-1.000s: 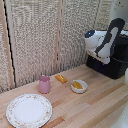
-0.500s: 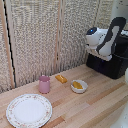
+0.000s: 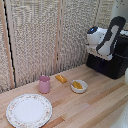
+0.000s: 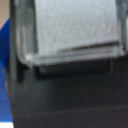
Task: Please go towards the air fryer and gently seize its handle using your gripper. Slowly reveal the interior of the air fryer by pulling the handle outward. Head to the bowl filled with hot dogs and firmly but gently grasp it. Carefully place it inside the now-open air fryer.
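The glossy black air fryer (image 3: 111, 64) stands at the exterior view's right, against the slatted wall. My white arm hangs right in front of it, with the gripper (image 3: 96, 51) against its upper front. In the wrist view the air fryer's dark face (image 4: 65, 100) fills the picture, very blurred, with a short dark bar that may be the handle (image 4: 75, 69). One blue fingertip (image 4: 4, 75) shows at the frame's edge, and the fingers have closed partway, most likely on the air fryer's handle. The small white bowl (image 3: 78, 86) with orange hot dogs (image 3: 77, 85) sits on the table, apart from the gripper.
An orange block (image 3: 61, 78) lies beside the bowl. A pink cup (image 3: 44, 84) stands toward the exterior view's left, and a large floral-rimmed plate (image 3: 29, 110) sits near the front left. The slatted wall (image 3: 45, 40) runs behind the wooden table (image 3: 95, 107).
The arm has edged slightly closer to the air fryer's front. The bowl, cup, plate and block have not moved.
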